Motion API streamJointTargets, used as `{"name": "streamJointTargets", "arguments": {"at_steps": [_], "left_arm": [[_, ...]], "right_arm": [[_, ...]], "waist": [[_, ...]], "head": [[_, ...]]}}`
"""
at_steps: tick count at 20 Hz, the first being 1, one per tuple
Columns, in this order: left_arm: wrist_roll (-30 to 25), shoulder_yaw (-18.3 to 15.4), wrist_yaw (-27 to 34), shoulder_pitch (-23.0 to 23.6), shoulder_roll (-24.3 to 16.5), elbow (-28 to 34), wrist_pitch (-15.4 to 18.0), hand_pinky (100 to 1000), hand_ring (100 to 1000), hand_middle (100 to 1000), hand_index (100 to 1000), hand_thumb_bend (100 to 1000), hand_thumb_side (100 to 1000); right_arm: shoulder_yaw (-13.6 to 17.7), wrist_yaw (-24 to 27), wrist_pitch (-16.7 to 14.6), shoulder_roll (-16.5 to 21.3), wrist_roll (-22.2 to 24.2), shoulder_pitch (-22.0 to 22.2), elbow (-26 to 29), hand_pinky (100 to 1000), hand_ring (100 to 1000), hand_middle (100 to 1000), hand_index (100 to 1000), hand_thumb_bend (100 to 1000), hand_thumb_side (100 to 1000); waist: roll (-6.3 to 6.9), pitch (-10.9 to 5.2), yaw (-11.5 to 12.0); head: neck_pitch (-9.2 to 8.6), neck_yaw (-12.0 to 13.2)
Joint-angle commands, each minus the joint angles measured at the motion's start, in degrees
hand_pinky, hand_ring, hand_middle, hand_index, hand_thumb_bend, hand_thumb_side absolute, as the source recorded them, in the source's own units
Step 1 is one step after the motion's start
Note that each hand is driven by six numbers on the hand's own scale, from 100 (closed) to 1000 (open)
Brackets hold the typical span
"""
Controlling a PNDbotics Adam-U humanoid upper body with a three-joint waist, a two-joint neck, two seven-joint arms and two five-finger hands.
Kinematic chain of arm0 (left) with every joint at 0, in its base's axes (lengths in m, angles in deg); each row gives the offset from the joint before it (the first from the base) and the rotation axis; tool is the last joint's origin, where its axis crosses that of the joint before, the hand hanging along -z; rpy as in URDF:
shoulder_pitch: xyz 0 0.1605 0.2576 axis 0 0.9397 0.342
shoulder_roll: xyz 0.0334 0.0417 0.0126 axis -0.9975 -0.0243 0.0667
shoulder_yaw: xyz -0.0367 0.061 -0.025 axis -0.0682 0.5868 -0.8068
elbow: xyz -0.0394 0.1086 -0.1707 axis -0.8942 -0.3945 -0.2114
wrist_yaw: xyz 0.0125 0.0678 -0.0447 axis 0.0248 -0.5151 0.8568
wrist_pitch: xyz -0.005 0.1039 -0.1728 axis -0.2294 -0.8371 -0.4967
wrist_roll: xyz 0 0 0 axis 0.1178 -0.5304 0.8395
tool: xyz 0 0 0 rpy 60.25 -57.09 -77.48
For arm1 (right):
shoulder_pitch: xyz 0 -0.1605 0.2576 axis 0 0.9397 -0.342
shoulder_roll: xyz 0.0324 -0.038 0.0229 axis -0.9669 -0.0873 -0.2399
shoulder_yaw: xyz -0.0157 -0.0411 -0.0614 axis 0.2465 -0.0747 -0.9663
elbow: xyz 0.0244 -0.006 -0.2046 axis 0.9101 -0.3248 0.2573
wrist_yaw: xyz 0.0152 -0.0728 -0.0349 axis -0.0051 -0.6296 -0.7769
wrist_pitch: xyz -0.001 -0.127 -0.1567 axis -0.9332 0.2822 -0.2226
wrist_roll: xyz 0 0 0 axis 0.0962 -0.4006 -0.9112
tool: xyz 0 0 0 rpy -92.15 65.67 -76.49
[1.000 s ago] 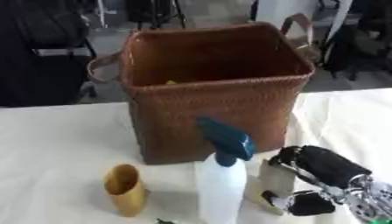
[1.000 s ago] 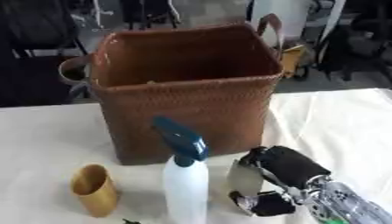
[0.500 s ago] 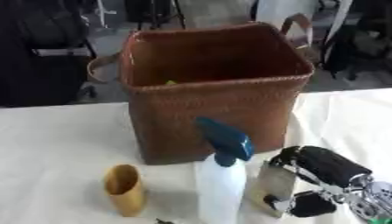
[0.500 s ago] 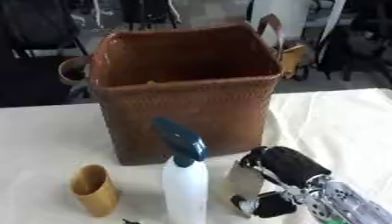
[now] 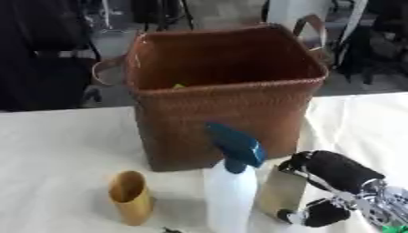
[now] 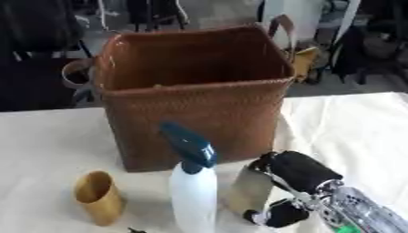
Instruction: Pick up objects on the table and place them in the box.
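A brown woven basket [image 5: 231,98] with two handles stands at the middle of the white table [image 5: 56,150]. In front of it stands a white spray bottle [image 5: 231,193] with a dark teal trigger head. Left of the bottle is a small yellow-brown cup [image 5: 130,197], upright. My right hand [image 5: 334,189] comes in from the lower right, its fingers and thumb curled round a flat tan object [image 5: 280,192] held upright just right of the bottle. A bit of yellow-green [image 5: 180,85] shows inside the basket. My left hand shows in neither view.
Dark office chairs and other furniture stand on the floor beyond the table's far edge. A small dark thing [image 5: 169,230] lies at the bottom edge, in front of the cup. White tabletop stretches to the left and to the right of the basket.
My right hand has stayed about where it was with the tan object. The basket, bottle and cup stay where they were.
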Motion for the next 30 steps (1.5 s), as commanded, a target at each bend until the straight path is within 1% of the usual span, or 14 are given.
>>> {"name": "streamJointTargets", "arguments": {"at_steps": [1, 5, 6, 7, 8, 9, 10, 14, 17, 19, 23, 24, 25, 30], "left_arm": [[0.09, -0.27, 0.28, -0.64, -1.09, 0.51, 0.07, 732, 731, 768, 686, 100, 903], [0.09, -0.26, 0.28, -0.65, -1.07, 0.51, 0.05, 731, 731, 769, 686, 100, 904], [0.10, -0.27, 0.28, -0.62, -1.08, 0.51, 0.04, 730, 732, 769, 686, 100, 904], [0.11, -0.29, 0.26, -0.60, -1.08, 0.51, 0.04, 730, 732, 769, 686, 100, 904], [0.13, -0.30, 0.26, -0.60, -1.08, 0.51, 0.03, 729, 732, 769, 686, 100, 904], [0.14, -0.30, 0.27, -0.61, -1.07, 0.51, 0.03, 729, 732, 769, 686, 100, 904], [0.14, -0.30, 0.27, -0.61, -1.08, 0.51, 0.04, 728, 731, 769, 686, 100, 903], [0.13, -0.32, 0.26, -0.63, -1.09, 0.51, 0.05, 727, 731, 769, 685, 100, 903], [0.13, -0.32, 0.28, -0.67, -1.10, 0.51, 0.05, 727, 731, 769, 685, 100, 903], [0.14, -0.34, 0.28, -0.65, -1.10, 0.51, 0.02, 725, 732, 769, 685, 100, 904], [0.10, -0.33, 0.26, -0.61, -1.14, 0.51, -0.01, 724, 732, 770, 686, 100, 904], [0.08, -0.33, 0.27, -0.60, -1.14, 0.51, -0.02, 723, 732, 770, 685, 100, 904], [0.08, -0.34, 0.28, -0.57, -1.15, 0.51, -0.04, 723, 732, 770, 685, 100, 904], [0.19, -0.38, 0.22, -0.48, -1.23, 0.51, -0.09, 723, 732, 770, 685, 100, 906]], "right_arm": [[-0.37, -0.50, 0.47, 0.78, -0.37, -0.17, -1.06, 814, 442, 656, 787, 569, 513], [-0.59, -0.29, 0.88, 0.75, -1.41, -0.17, -1.51, 807, 428, 628, 761, 549, 523], [-0.59, -0.26, 0.99, 0.73, -1.65, -0.14, -1.58, 793, 391, 592, 700, 546, 504], [-0.60, -0.23, 1.15, 0.72, -1.94, -0.09, -1.61, 793, 391, 592, 700, 546, 504], [-0.62, -0.20, 1.29, 0.72, -2.18, -0.06, -1.64, 790, 366, 563, 660, 553, 475], [-0.65, -0.21, 1.41, 0.72, -2.38, -0.06, -1.65, 790, 366, 563, 660, 553, 475], [-0.65, -0.25, 1.53, 0.71, -2.59, -0.07, -1.63, 781, 338, 531, 614, 560, 455], [-0.75, -0.43, 2.14, 0.70, -3.52, 0.05, -1.45, 768, 304, 488, 557, 565, 419], [-0.82, -0.43, 2.59, 0.69, -4.13, 0.10, -1.31, 768, 304, 488, 557, 565, 419], [-0.85, -0.38, 2.79, 0.67, -4.41, 0.11, -1.20, 758, 278, 467, 510, 563, 395], [-0.89, -0.06, 3.26, 0.68, -4.90, 0.11, -0.91, 751, 264, 458, 500, 545, 396], [-0.85, 0.05, 3.37, 0.66, -5.03, 0.08, -0.81, 735, 240, 436, 475, 498, 425], [-0.72, 0.41, 3.59, 0.65, -5.27, 0.02, -0.49, 733, 236, 431, 475, 505, 407], [-0.52, 2.35, 4.70, 1.11, -5.59, 0.00, 1.27, 719, 223, 413, 466, 460, 431]], "waist": [[0.05, -0.70, 0.18], [0.01, -0.71, 0.17], [0.01, -0.72, 0.15], [0.01, -0.72, 0.13], [0.01, -0.73, 0.11], [0.02, -0.75, 0.09], [0.03, -0.76, 0.06], [0.08, -0.79, -0.02], [0.12, -0.81, -0.02], [0.14, -0.81, -0.02], [0.16, -0.80, -0.03], [0.16, -0.81, -0.05], [0.16, -0.82, -0.11], [0.09, -1.03, -0.32]], "head": [[-0.95, -0.11], [-0.97, -0.14], [-0.99, -0.13], [-1.00, -0.13], [-1.00, -0.13], [-1.01, -0.10], [-1.03, -0.12], [-1.08, -0.14], [-1.07, -0.09], [-1.07, -0.14], [-1.06, -0.20], [-1.05, -0.19], [-1.06, -0.16], [-0.92, -0.11]]}}
